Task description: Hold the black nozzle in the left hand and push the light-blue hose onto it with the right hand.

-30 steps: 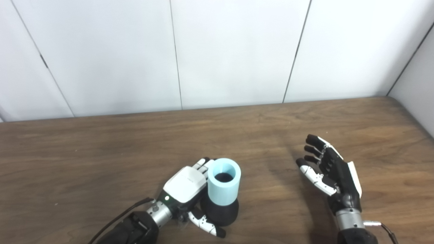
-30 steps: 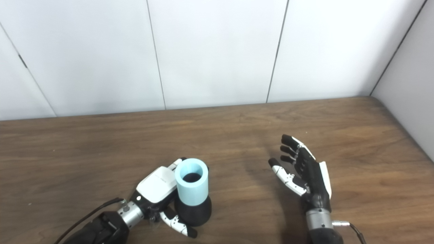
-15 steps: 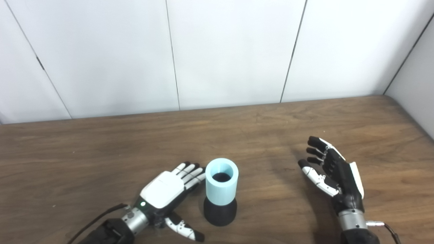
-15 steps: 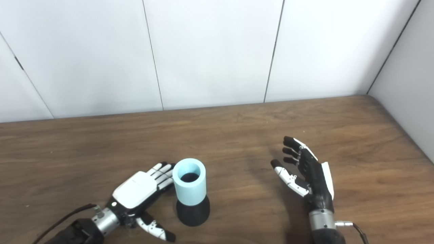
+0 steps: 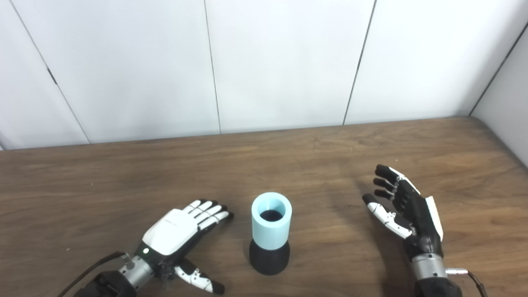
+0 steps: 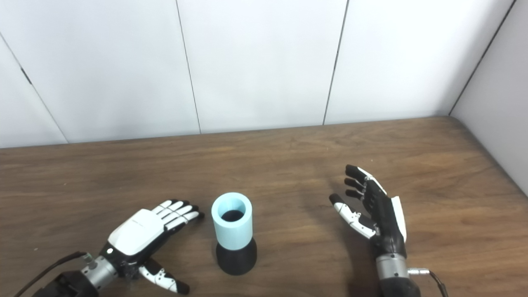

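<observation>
Our left hand [image 5: 175,235] has its fingers [image 5: 206,211] stretched out and spread, back of the hand up, holding nothing; its thumb points toward the near edge, and the fingertips lie near the light-blue hose [image 5: 271,225] but clear of it, with a strip of bare wood between. Our right hand [image 5: 408,212] is likewise empty, palm turned toward the centre, its fingers [image 5: 385,181] apart and lightly curled, its thumb pointing toward the hose; it is well apart from the hose on the other side. Between our two hands, closer to the left one, the light-blue hose stands upright, a short open tube whose dark hollow we can look down into. Its lower end sits over the black nozzle [image 5: 269,259], which flares out below it into a wider round base resting on the table [image 5: 123,177]. Hose and nozzle stand together as one upright piece near the front edge, touched by neither hand. The table is dark brown wood, and behind it rises a white panelled wall [image 5: 284,62] with thin dark seams.
</observation>
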Tool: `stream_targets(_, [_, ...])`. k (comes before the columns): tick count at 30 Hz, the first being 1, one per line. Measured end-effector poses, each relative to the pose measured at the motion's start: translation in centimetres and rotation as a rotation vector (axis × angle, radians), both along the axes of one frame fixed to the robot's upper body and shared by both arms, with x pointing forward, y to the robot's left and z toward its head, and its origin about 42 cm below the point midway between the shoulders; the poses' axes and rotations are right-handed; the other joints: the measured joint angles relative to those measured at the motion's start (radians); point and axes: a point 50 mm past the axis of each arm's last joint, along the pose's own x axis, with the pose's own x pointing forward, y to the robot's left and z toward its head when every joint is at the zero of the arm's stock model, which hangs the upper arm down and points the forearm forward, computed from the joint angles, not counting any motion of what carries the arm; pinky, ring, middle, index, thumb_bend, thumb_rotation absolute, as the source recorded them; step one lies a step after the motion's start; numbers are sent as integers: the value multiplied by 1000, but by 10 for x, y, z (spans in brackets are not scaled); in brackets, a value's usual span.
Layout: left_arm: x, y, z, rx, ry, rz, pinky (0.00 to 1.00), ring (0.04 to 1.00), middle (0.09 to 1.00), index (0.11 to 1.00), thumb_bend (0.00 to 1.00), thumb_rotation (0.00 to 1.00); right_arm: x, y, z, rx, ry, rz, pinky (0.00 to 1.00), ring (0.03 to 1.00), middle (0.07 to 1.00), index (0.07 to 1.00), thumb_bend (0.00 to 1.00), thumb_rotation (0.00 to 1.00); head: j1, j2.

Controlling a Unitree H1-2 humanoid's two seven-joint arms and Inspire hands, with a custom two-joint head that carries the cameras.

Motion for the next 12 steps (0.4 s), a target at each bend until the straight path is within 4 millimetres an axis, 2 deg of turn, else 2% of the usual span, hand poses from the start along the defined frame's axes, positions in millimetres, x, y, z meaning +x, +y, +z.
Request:
stream_targets(6, [-7,35,5,-18,-7,62,803,860,868,869,1000,497,0,-1,1,1,-2,-1,711,783,805,776,297,235,8,-3])
stream_targets(8, [-11,41,6,-37,-3,81,796,858,867,864,1000,522,1,-2,0,3,-1,0,714,786,807,778,299,235,12,-3])
stream_targets(10, [-18,48,9,-46,-14,105,760,839,857,849,976,715,1,-3,0,8,0,0,708,781,803,774,298,234,23,-5])
stream_targets(12, [-23,55,12,-48,-35,137,703,795,820,804,790,840,1,-3,0,6,-1,1,712,783,803,773,291,220,28,-5])
